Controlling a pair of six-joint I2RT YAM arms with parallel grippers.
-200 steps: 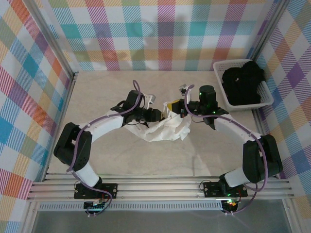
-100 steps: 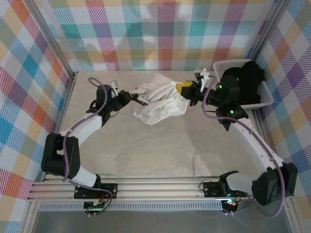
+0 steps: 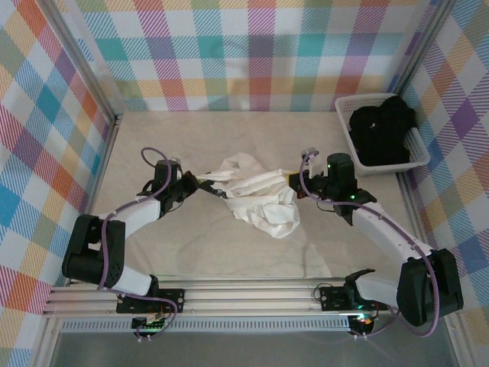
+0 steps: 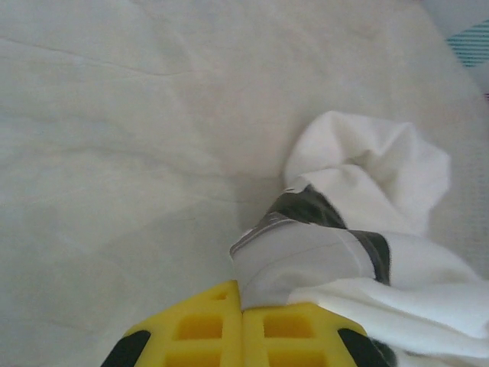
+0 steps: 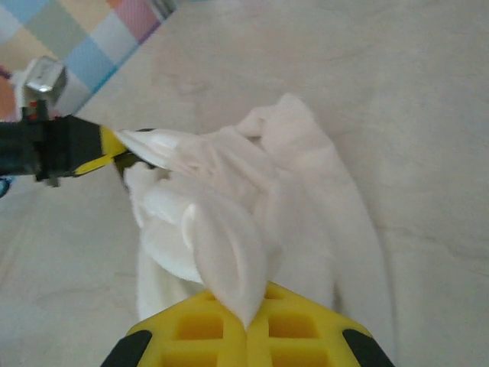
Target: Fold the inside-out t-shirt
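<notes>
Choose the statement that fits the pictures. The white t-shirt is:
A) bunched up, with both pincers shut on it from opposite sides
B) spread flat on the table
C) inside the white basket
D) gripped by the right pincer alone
A: the left pincer and the right pincer each pinch cloth at opposite ends of the crumpled t-shirt.

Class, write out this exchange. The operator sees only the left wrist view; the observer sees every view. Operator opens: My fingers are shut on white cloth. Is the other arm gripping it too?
Observer: Yes, the right gripper is shut on another bunch of the t-shirt.
Operator: Is it lying flat?
Observer: No, it is crumpled, strung between the left gripper and the right.
Operator: Anything else around?
Observer: A white basket holding a black garment, far right.
</notes>
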